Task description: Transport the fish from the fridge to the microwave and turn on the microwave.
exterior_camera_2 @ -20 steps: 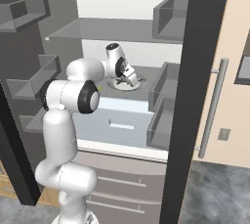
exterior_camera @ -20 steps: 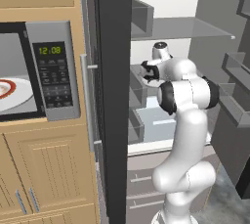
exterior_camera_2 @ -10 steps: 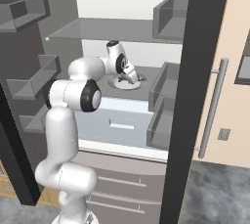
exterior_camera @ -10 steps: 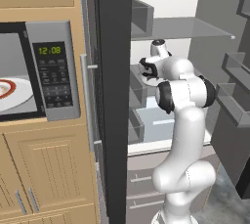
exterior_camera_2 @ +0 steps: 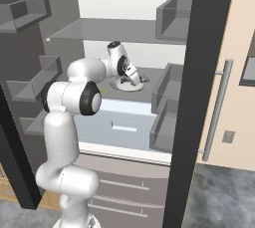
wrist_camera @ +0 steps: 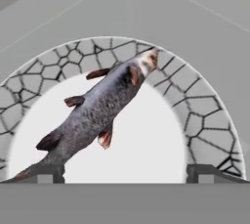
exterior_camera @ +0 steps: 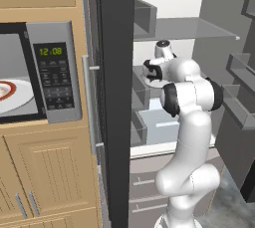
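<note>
A grey fish [wrist_camera: 97, 113] with reddish fins lies slantwise on a white plate [wrist_camera: 205, 120] with a cracked-stone rim. The plate [exterior_camera_2: 124, 85] rests on a shelf inside the fridge [exterior_camera_2: 124, 33], above a pale blue drawer [exterior_camera_2: 122, 122]. My gripper [wrist_camera: 127, 174] hovers close over the plate, open, its left fingertip over the fish's tail end and apart from it. From the base views the gripper [exterior_camera_2: 132, 75] [exterior_camera: 148, 70] reaches deep into the fridge. The microwave [exterior_camera: 55, 77] sits in the wooden cabinets at the left, with a green clock display.
The dark fridge door [exterior_camera: 117, 97] stands between the fridge interior and the microwave. Grey door bins [exterior_camera_2: 167, 90] crowd the right side of the shelf. A glass shelf [exterior_camera_2: 109, 30] runs just above the hand. A white plate [exterior_camera: 6, 95] shows through the microwave window.
The hand has shifted slightly deeper into the fridge over the plate. Its jaws have stayed open.
</note>
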